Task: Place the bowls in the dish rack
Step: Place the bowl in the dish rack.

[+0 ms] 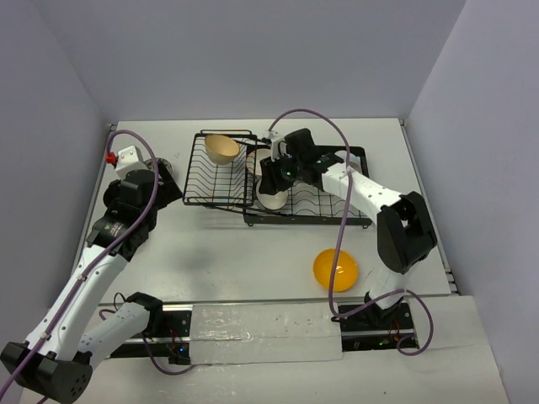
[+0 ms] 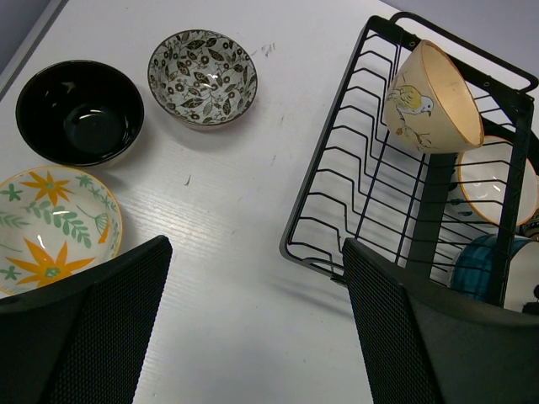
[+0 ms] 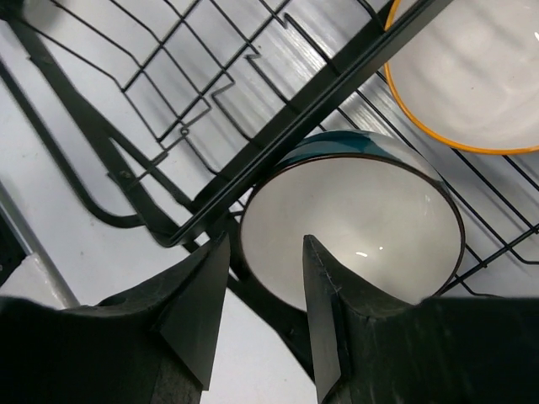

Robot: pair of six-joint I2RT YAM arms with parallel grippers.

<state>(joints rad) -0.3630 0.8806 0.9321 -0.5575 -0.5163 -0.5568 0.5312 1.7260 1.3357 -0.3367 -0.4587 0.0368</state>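
The black wire dish rack (image 1: 312, 222) holds a cream bowl (image 1: 222, 149) tilted in its left section. In the right wrist view a teal bowl with a white inside (image 3: 354, 227) stands in the rack (image 3: 320, 99) beside a white orange-rimmed bowl (image 3: 472, 76). My right gripper (image 3: 265, 252) is open, one finger outside the teal bowl's rim and one inside, with a gap showing. My left gripper (image 2: 253, 328) hangs open over bare table, left of the rack (image 2: 310, 183). Near it sit a black bowl (image 2: 80, 111), a floral grey bowl (image 2: 202, 77) and a yellow-flowered bowl (image 2: 50, 227).
An orange-yellow bowl (image 1: 335, 269) lies on the table in front of the rack, near the right arm's base. White walls close in the table on the left, back and right. The left arm covers the bowls at far left in the top view.
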